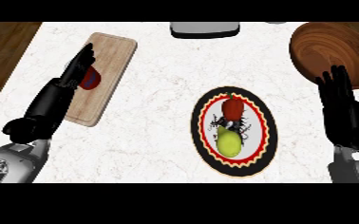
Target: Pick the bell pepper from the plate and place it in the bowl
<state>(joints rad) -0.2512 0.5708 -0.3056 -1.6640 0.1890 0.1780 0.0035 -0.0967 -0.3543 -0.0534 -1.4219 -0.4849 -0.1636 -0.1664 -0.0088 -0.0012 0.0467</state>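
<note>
Bell pepper (233, 106), red, lies on the patterned plate (202, 142), just behind a yellow-green fruit (229, 141). Wooden bowl (316, 47) cut off at frame's right edge. Left hand (79, 71), fingers straight, partly hides a red item on the cutting board (112, 61). Right hand (340, 102) flat, holding nothing.

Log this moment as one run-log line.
stage: pre-grasp | bell pepper: on plate | bowl: top right | left hand: open over cutting board | right hand: open near bowl

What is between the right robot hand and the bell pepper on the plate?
In the head view, only the plate's patterned rim and bare white counter lie between the right robot hand and the red bell pepper.
</note>
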